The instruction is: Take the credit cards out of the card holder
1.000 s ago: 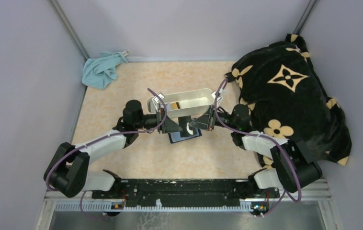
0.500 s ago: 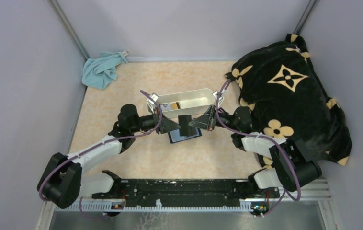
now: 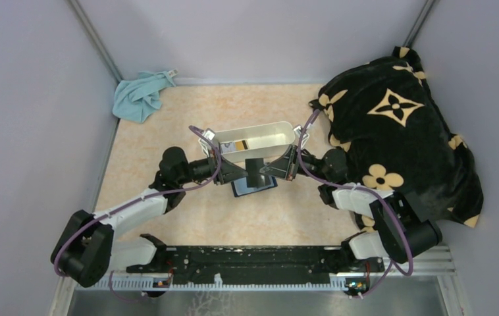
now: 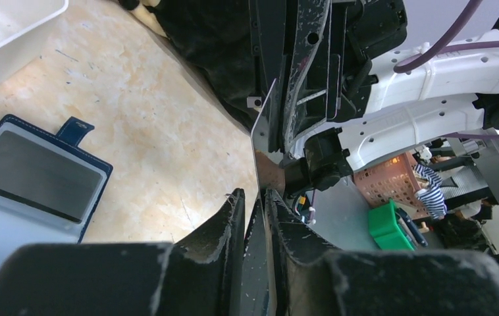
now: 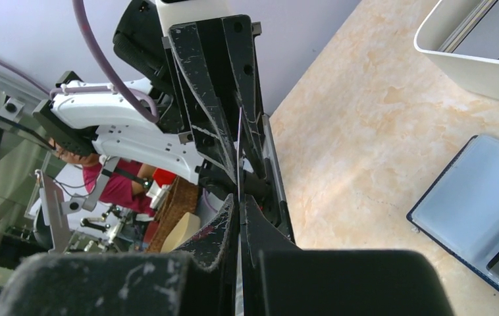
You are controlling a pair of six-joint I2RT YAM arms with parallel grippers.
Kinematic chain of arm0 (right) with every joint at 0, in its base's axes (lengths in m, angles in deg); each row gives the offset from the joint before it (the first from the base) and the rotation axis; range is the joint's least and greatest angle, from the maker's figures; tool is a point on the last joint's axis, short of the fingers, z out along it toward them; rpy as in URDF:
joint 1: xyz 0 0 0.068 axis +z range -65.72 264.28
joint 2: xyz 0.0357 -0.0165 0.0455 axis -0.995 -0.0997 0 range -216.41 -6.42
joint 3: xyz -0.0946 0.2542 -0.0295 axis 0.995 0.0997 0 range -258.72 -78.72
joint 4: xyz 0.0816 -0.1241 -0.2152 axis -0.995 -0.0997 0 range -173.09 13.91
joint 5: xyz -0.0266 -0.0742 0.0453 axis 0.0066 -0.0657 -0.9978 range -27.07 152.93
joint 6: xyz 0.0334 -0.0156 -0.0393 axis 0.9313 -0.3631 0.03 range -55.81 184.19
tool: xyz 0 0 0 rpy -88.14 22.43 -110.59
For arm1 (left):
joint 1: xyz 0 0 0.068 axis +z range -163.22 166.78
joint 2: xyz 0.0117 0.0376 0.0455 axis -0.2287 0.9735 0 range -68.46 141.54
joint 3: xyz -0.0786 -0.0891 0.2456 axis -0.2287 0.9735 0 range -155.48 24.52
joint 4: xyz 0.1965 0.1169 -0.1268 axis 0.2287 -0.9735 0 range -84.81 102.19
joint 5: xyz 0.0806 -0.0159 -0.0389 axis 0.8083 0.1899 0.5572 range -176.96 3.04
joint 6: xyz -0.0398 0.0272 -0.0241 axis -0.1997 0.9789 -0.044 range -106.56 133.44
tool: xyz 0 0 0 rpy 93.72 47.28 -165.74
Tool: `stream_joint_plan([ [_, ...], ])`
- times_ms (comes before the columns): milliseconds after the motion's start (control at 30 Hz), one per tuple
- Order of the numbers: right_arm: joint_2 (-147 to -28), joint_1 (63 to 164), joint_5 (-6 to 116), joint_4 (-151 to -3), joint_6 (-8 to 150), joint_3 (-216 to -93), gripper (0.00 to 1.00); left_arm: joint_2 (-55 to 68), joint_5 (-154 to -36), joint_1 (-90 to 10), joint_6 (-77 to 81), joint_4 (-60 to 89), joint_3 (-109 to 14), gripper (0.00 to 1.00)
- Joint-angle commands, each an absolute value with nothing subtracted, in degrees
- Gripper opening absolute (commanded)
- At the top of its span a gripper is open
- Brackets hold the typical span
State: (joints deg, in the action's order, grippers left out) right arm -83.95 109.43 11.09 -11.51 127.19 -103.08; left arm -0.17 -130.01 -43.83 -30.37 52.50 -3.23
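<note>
Now handover | my right hand (image 5: 239, 201) clamped on credit card (image 4: 263, 105) | left hand (image 4: 253, 197) slack around it | pull left back straight, no dragging card

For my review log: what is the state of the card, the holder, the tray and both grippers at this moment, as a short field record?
card in play: one dark credit card, held in the air above the card holder
card holder: lying open and flat beneath the grippers
right gripper: shut on the credit card's edge
left gripper: jaws slightly apart, with the same card between them
white tray: behind the card holder, cards lying inside
stage: card out of the holder, not yet in the tray
</note>
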Motion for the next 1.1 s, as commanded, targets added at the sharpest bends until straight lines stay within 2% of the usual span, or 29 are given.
stream_joint_plan([
  [0, -83.95, 110.23, 10.55, -6.08, 127.5, -102.47, 0.0, 0.22, -130.48, -43.86, -31.91, 57.98, -2.67, 0.24],
  [100, -84.11, 110.21, 10.33, -5.96, 127.55, -102.36, 0.0, 0.02, -130.13, -43.91, -31.9, 57.98, -2.77, 0.17],
  [233, -84.11, 110.21, 10.2, -5.96, 127.72, -102.75, 0.0, 0.05, -130.52, -43.96, -32.16, 58.07, -2.6, 0.0],
  [633, -85.87, 110.21, 10.11, -2.78, 129.53, -103.0, 0.0, 0.18, -130.4, -43.92, -32.18, 57.98, -2.68, 0.0],
  [733, -86.42, 110.28, 10.1, -2.1, 129.88, -103.22, 0.0, -0.3, -129.09, -43.9, -32.36, 57.8, -2.26, 0.15],
  [767, -86.66, 110.29, 10.16, -2.04, 129.85, -103.38, 0.0, -0.48, -129.12, -43.9, -32.22, 57.68, -2.21, 0.17],
  [1067, -88.03, 110.97, 11.41, 1.62, 131.74, -103.45, 0.0, -2.26, -127.82, -43.9, -31.12, 56.89, -1.01, 0.17],
])
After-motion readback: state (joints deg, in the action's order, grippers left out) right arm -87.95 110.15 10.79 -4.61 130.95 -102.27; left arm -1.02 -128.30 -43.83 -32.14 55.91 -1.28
